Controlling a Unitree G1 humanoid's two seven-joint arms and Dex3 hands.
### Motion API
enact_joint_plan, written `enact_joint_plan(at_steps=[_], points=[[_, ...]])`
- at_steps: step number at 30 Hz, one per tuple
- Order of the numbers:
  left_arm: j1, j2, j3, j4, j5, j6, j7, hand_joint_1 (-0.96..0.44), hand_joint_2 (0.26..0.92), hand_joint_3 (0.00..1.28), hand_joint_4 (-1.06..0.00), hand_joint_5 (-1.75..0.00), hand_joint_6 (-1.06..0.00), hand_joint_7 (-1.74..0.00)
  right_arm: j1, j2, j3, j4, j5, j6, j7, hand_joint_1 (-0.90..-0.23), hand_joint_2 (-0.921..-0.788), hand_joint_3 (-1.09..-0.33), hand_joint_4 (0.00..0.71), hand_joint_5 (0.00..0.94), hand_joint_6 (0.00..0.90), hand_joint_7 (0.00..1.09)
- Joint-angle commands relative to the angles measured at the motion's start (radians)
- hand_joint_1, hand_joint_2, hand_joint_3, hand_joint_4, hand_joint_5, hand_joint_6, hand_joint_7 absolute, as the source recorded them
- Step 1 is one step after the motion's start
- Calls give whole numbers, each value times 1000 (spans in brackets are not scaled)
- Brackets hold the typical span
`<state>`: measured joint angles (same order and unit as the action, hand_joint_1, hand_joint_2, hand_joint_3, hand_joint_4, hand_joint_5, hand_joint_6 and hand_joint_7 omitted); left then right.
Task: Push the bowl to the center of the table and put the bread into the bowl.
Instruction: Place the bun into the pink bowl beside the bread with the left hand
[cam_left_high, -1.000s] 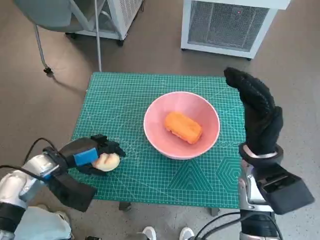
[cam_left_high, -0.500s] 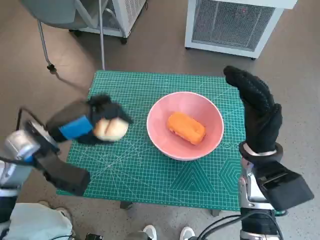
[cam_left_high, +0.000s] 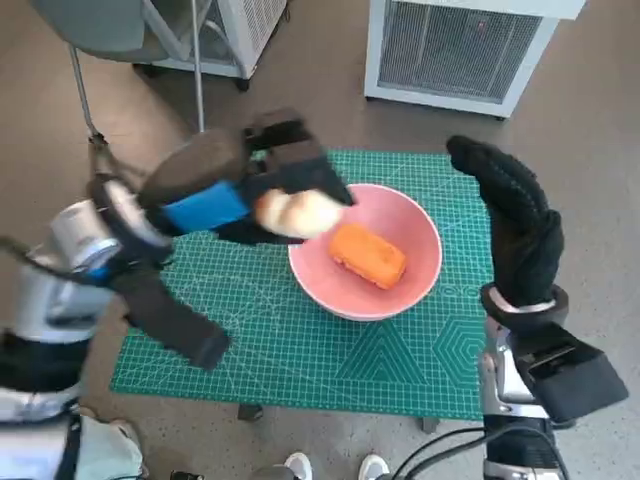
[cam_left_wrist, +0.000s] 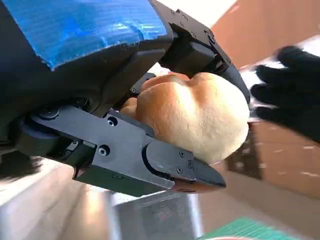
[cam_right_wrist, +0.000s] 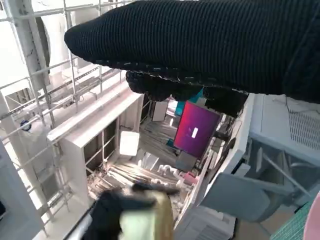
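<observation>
Brown floor, white grilled units beyond tabletop (cam_left_high: 250, 330) with green cutting mat. Pink bowl (cam_left_high: 420, 262) near mat centre, orange piece inside. Left hand (cam_left_high: 255, 190) grips bread (cam_left_high: 297, 213) above bowl's left rim; bowl lies just right of it. Right hand (cam_left_high: 515, 225) upright at bowl's right, fingers apart, holds nothing. No readable writing.

A green cutting mat (cam_left_high: 300, 340) covered the table beneath both hands. Beyond the right hand stood a white vented cabinet (cam_left_high: 455, 50). Beyond the left hand stood a grey chair (cam_left_high: 100, 40) on the brown floor (cam_left_high: 590, 150).
</observation>
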<state>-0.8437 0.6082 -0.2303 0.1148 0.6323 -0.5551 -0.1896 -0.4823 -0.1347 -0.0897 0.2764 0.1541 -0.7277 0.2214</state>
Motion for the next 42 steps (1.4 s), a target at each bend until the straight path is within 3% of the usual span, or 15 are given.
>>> enact_joint_plan(at_steps=[1, 12, 15, 18, 19, 20, 23, 25, 28, 31, 34, 38, 42], points=[[-55, -52, -59, 72, 33, -2, -14, 0, 921, 114, -572, -1226, -636, -1215, 16, -5, -4, 11, 0, -1, 8, -509, -921, -827, 275, 22, -1, 634], [-102, -132, -177, 252, 120, -20, -10, -1, 921, 123, -556, -1210, -636, -1249, 25, -10, -15, 7, -12, -10, -2, -505, -921, -835, 277, 25, -1, 613], [-98, -146, -200, 276, 137, 10, -36, -1, 921, 158, -512, -1251, -598, -1290, 28, -9, -17, 3, -14, -8, -6, -502, -921, -836, 277, 26, -1, 610], [-72, -149, -221, 260, 163, 79, -97, 0, 921, 264, -389, -1379, -483, -1404, 32, -6, -18, -4, -13, -4, -8, -495, -921, -837, 277, 26, -1, 609], [-64, -148, -226, 250, 173, 101, -117, 39, 904, 271, -320, -1048, -391, -1132, 33, -6, -18, -6, -13, -3, -9, -494, -921, -838, 277, 26, -1, 609], [-53, -143, -235, 232, 190, 131, -147, 64, 908, 245, -332, -728, -381, -865, 35, -6, -19, -7, -12, -2, -9, -492, -921, -838, 277, 26, -1, 608], [-33, -133, -253, 188, 227, 194, -215, 163, 917, 310, -193, -245, -259, -448, 38, -5, -20, -10, -11, 0, -11, -495, -921, -836, 277, 26, -1, 607], [-23, -131, -260, 161, 241, 229, -261, 201, 919, 390, -115, -126, -200, -332, 39, -5, -21, -12, -10, 2, -12, -496, -921, -834, 277, 26, -1, 607], [-16, -140, -276, 143, 262, 268, -304, 225, 920, 484, -43, -42, -145, -243, 39, -4, -21, -16, -11, 6, -15, -497, -921, -831, 277, 27, -1, 607], [-1, -149, -281, 125, 266, 300, -327, 165, 900, 357, -20, -17, -118, -224, 38, -2, -21, -18, -8, 8, -15, -498, -921, -830, 277, 27, -1, 607], [23, -151, -284, 110, 273, 319, -330, 0, 853, 154, -4, -4, -86, -220, 37, 1, -19, -19, -8, 9, -15, -499, -921, -829, 277, 27, -1, 608], [39, -148, -292, 103, 283, 325, -322, -74, 833, 89, 0, 0, -82, -223, 32, 5, -17, -18, -10, 9, -17, -501, -921, -827, 277, 27, -1, 610], [53, -142, -288, 95, 279, 327, -316, -80, 833, 65, 1, 1, -151, -258, 27, 8, -14, -16, -12, 9, -18, -502, -921, -826, 278, 27, -1, 612]])
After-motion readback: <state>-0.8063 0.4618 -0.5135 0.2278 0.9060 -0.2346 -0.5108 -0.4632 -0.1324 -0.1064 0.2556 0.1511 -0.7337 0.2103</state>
